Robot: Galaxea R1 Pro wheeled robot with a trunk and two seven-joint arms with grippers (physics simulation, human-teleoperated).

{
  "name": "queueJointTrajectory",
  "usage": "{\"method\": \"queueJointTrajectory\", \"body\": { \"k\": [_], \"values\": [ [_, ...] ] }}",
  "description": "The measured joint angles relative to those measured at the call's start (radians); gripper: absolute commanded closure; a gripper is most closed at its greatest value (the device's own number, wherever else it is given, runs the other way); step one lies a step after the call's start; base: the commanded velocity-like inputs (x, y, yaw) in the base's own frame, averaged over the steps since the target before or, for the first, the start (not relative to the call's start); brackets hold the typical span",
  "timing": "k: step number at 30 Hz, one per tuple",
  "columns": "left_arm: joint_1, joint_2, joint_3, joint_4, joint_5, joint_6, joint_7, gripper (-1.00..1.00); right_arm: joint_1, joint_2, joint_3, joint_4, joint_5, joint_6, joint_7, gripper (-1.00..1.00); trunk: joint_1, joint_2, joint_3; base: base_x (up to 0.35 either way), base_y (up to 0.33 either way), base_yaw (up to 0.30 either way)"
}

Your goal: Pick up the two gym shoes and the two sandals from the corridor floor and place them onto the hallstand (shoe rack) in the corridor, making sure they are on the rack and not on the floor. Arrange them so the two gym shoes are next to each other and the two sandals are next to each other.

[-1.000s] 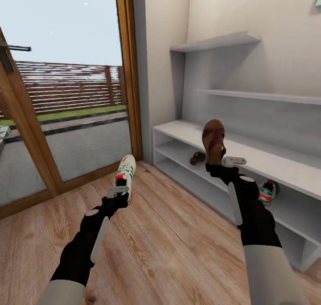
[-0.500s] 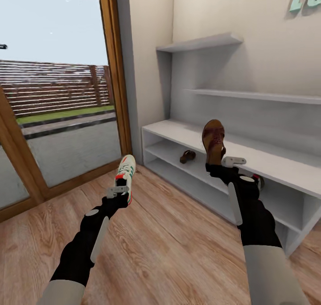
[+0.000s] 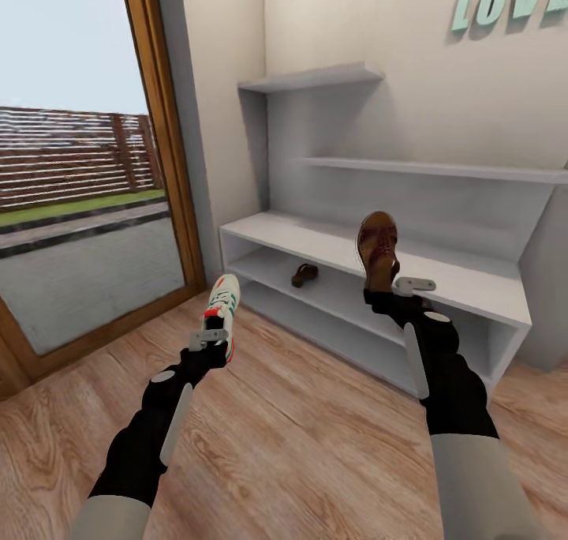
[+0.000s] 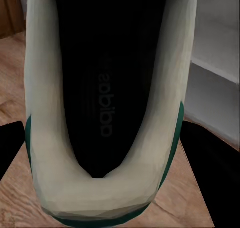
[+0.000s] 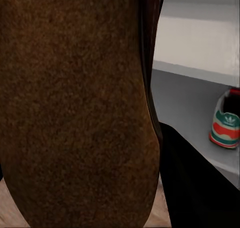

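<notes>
With both shoes held only by their heel ends, the main risk is a slip or swing on the way in. The left gripper [image 3: 211, 338] is clamped on a gym shoe [image 3: 222, 305], toe up, out over the corridor floor [image 3: 300, 437] in front of the hallstand [image 3: 473, 287]. The right gripper [image 3: 398, 289] is clamped on a sandal [image 3: 377, 249], also toe up, level with the hallstand's flat top.

Likely failures, as I judge them:
- the tall sandal catches the top's front edge when lowered to the open shelf, and twists out of the jaws
- either shoe, set down on end, tips and drops to the floor
- pairs end up split

Its mate, the second sandal [image 3: 304, 274], lies on the upper open shelf toward the hallstand's door end. The second gym shoe [image 5: 226, 123] sits on a shelf, seen from the right wrist; I can't tell which level.

Around the hallstand: two staggered shelves above, "LOVE" lettering [image 3: 509, 1] on the wall higher up, glazed door [image 3: 162, 137] beside it. Floor in front looks unobstructed.
</notes>
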Motion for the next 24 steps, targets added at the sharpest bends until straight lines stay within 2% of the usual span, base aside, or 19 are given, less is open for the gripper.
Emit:
{"method": "queueJointTrajectory", "body": {
  "k": [13, 20, 24],
  "values": [
    [0.0, 0.0, 0.0, -0.001, 0.0, 0.0, 0.0, 1.0, 0.0, 0.0, -0.001, 0.0, 0.0, 0.0, 0.0, 1.0, 0.0, 0.0, 0.0, 0.0, 0.004, -0.292],
    [0.0, 0.0, 0.0, 0.0, 0.0, 0.0, 0.0, 1.0, 0.0, 0.0, 0.0, 0.0, 0.0, 0.0, 0.0, 1.0, 0.0, 0.0, 0.0, 0.0, 0.203, -0.292],
    [0.0, 0.0, 0.0, -0.001, 0.0, 0.0, 0.0, 1.0, 0.0, 0.0, -0.001, 0.0, 0.0, 0.0, 0.0, 1.0, 0.0, 0.0, 0.0, 0.0, 0.036, -0.292]
  ]
}}
